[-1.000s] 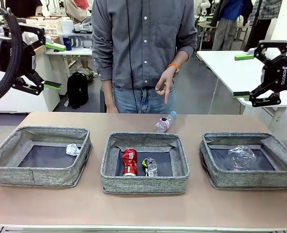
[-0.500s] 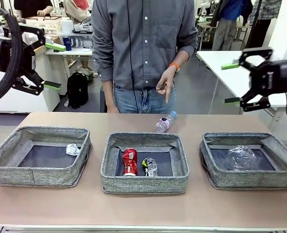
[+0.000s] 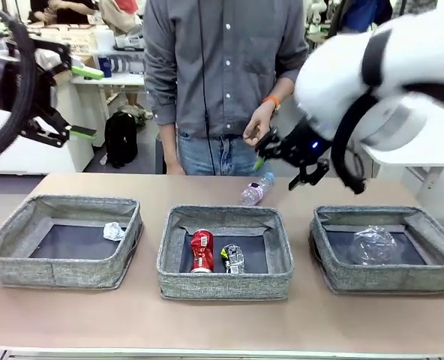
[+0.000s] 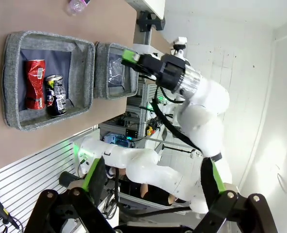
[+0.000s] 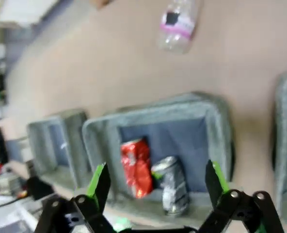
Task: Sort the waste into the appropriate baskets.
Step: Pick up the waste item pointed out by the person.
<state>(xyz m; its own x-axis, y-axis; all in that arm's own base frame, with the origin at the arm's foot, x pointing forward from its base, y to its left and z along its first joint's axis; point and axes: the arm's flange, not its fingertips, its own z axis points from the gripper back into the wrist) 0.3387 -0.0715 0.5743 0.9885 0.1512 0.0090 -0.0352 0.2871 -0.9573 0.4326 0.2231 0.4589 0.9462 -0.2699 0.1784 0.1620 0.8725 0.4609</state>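
The clear bottle with pink label [image 3: 253, 191] [image 5: 179, 26] lies on the table behind the middle basket [image 3: 223, 285]. My right gripper [image 3: 280, 159] [image 5: 157, 184] hangs open just above and to the right of the bottle, holding nothing. In the middle basket lie the crushed red can [image 3: 200, 250] [image 5: 136, 167] and the dark multicoloured can [image 3: 233, 258] [image 5: 171, 187]. The white paper ball [image 3: 113, 231] rests in the left basket [image 3: 57, 271]. The clear cup [image 3: 373, 244] sits in the right basket [image 3: 387, 279]. My left gripper [image 3: 84, 103] [image 4: 151, 177] stays open high at the far left.
A person stands at the far side, one hand [image 3: 256, 131] hanging close above the bottle and next to my right gripper. The bulky white right arm [image 3: 379, 82] spans the upper right. Bare table lies in front of the baskets.
My right arm has swung from the far right to the middle, bringing its open gripper down near the bottle. The left arm, the litter and the baskets have not moved.
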